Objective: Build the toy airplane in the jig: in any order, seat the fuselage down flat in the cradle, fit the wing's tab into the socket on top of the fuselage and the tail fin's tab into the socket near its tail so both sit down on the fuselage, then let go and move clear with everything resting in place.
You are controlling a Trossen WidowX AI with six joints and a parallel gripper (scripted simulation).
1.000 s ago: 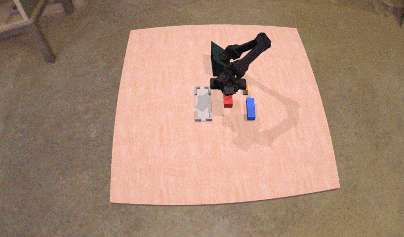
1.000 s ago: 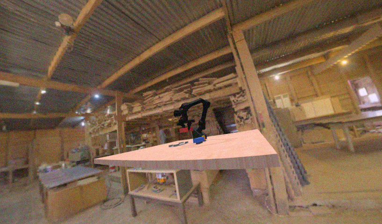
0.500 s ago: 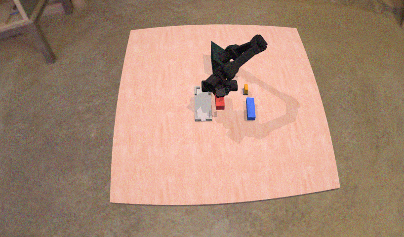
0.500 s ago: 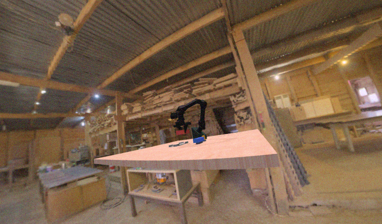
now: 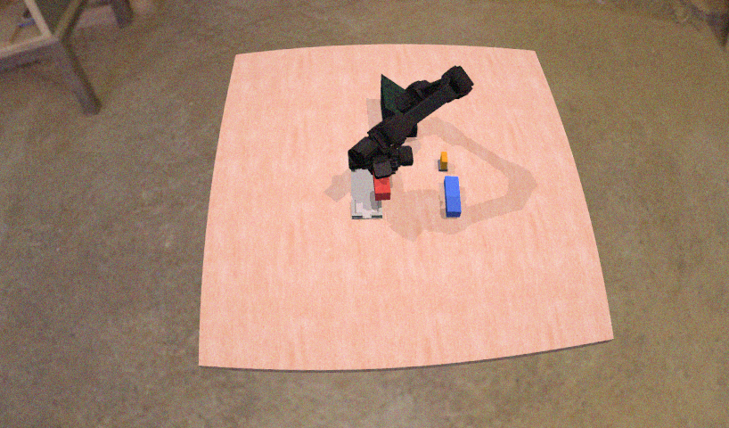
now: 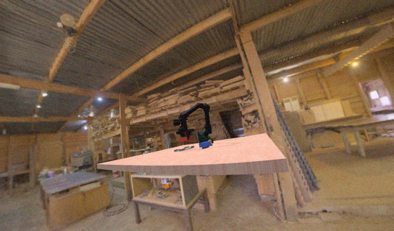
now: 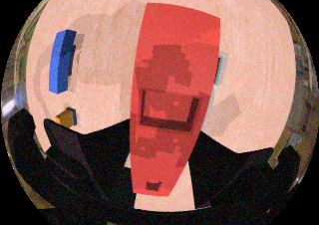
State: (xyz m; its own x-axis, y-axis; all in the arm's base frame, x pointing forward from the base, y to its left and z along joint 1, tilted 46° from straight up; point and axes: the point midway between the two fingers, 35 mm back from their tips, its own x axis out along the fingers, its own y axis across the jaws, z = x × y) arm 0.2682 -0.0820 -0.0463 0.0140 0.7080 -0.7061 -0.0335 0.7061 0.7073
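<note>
Gripper (image 5: 381,177): jaws clamped on red fuselage (image 5: 381,188), held above the table | grey cradle (image 5: 364,197): beneath and just beside the jaws | blue wing (image 5: 452,195), orange tail fin (image 5: 443,160): lying well apart to one side

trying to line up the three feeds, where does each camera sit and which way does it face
Top: above the table, looking down at the pink table top; the whole arm shows, its gripper shut on the red fuselage above the grey jig.
Exterior: low, off beyond the table, looking across at the arm from the side; the fuselage hangs above the jig.
Wrist: on the arm, looking down past dark fingers at the fuselage.
Shared: top and wrist both show the blue wing.
</note>
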